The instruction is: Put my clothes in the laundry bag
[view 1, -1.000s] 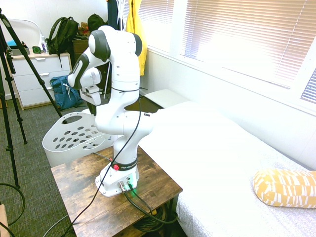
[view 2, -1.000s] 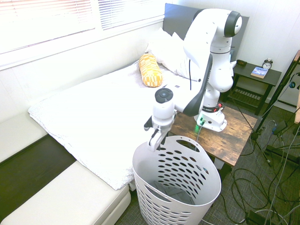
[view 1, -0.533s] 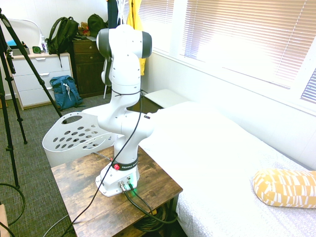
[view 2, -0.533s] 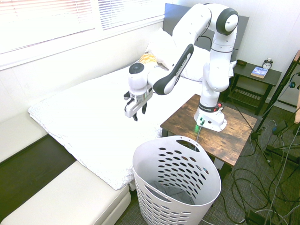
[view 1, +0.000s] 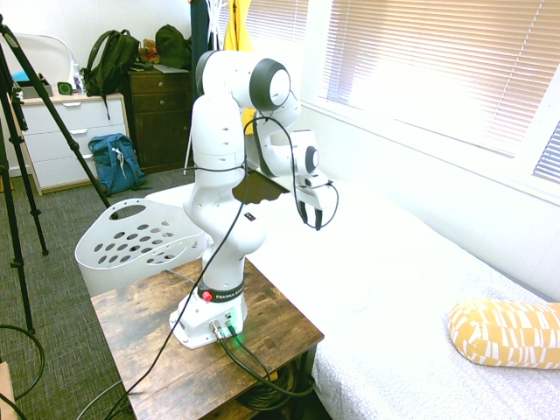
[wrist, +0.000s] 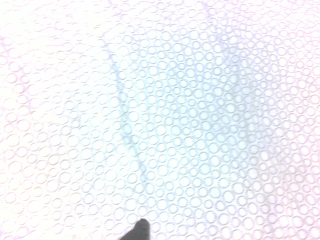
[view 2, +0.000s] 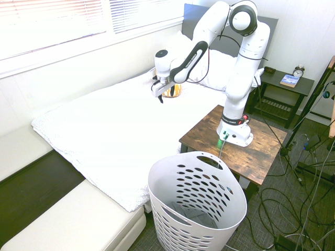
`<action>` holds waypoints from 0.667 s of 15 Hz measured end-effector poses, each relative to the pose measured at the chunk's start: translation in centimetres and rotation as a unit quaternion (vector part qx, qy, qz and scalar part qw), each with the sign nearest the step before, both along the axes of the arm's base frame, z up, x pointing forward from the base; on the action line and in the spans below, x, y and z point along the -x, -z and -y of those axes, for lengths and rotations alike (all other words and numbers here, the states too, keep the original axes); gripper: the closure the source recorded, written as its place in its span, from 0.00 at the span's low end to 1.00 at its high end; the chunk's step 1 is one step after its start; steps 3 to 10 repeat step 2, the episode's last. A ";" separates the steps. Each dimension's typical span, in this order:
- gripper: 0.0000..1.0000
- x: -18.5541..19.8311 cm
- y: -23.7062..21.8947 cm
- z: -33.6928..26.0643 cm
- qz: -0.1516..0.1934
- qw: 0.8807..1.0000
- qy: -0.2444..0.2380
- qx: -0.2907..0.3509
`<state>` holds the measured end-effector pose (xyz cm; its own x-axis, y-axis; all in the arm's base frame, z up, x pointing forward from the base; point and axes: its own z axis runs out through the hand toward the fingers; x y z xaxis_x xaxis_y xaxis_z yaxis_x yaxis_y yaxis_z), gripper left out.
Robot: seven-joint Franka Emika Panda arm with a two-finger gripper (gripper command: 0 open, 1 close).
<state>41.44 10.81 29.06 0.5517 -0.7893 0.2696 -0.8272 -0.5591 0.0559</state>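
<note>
The laundry bag is a white plastic basket with oval holes, standing on the floor beside the wooden table and the bed. Low inside the basket a dark grey patch shows, which looks like the clothes, though only a little of it is visible. My gripper hangs over the white bedspread, far from the basket. It points down, well away from the yellow pillow. Its fingers stand open with nothing between them. The wrist view holds only the circle-patterned bedspread.
A yellow patterned pillow lies at the bed's head by white pillows. The wooden side table stands beside bed and basket. A blue backpack, dressers and a hanging yellow garment are across the room. A cushioned bench adjoins the bed's foot.
The arm has swung from above the basket rim out over the bed toward the yellow pillow. The fingers have spread wider. The basket has not moved.
</note>
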 end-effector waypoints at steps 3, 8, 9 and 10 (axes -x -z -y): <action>0.00 0.1 -1.3 4.3 0.000 1.000 0.008 -0.001; 0.00 0.1 -1.3 4.3 0.000 1.000 0.008 -0.001; 0.00 0.1 -1.3 4.3 0.000 1.000 0.008 -0.001; 0.00 0.1 -1.3 4.3 0.000 1.000 0.008 -0.001</action>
